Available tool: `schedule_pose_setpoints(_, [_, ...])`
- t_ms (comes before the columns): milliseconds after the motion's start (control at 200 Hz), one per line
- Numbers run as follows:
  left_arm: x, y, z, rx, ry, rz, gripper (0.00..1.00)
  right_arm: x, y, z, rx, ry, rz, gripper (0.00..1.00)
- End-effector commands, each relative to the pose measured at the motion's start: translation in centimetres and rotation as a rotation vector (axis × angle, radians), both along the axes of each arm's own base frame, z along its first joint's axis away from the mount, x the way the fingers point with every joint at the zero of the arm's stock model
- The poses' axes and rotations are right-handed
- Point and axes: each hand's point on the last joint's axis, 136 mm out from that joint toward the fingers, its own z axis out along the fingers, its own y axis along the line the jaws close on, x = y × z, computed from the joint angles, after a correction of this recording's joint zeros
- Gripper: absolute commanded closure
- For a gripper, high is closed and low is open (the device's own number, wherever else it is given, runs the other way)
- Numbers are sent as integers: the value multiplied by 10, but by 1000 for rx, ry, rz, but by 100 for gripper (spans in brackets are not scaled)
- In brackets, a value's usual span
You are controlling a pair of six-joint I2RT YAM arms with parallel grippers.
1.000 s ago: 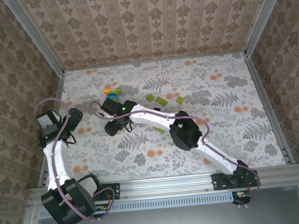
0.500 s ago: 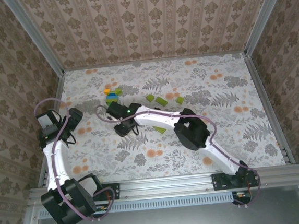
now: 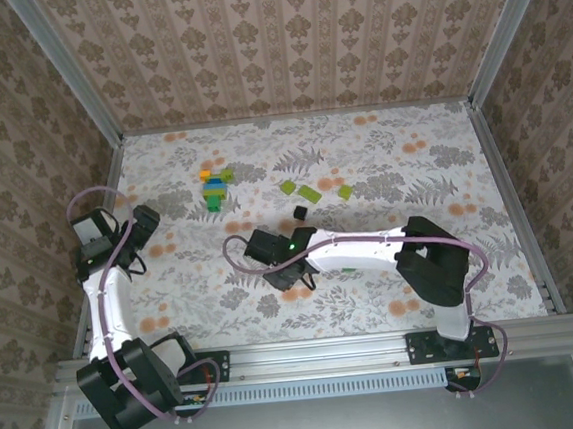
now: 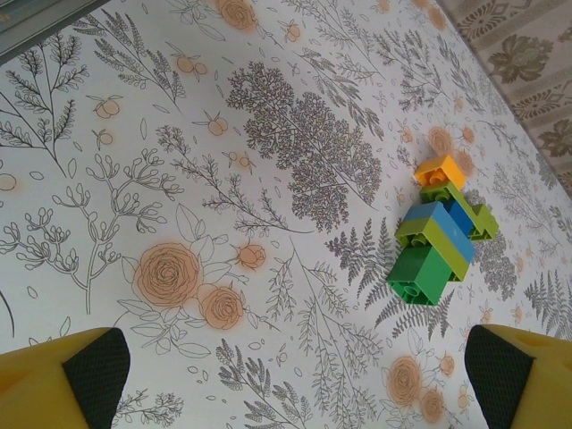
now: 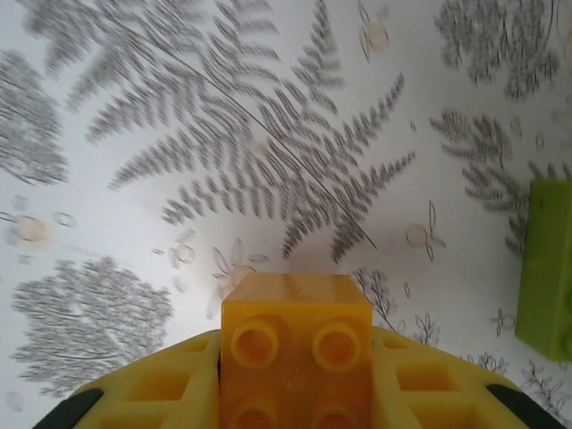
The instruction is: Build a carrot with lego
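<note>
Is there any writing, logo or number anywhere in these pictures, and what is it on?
No readable text anywhere. The studs of the orange brick show no legible lettering; those of the yellow, green and blue build are too small. Table cover and wallpaper carry only patterns.

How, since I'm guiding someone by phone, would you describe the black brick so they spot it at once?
On the floral table, find the row of three lime-green bricks toward the far middle. Just nearer the arms than that row sits the black brick, alone; every neighbour is lime green.
</note>
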Motion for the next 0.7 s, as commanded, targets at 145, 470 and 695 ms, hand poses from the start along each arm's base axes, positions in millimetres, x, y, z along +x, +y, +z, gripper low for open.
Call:
schedule_pose_setpoints(145, [1, -6, -4, -8, 7, -16, 0, 0, -4, -5, 51, -53, -84, 68])
schedule_pose_setpoints(470, [2, -5, -5, 2, 14, -17, 0, -2, -10, 10, 47, -80, -80, 39])
schedule_pose_setpoints(695, [3, -6, -6, 2, 15, -20, 0, 0, -16, 66, 100, -141, -59, 31])
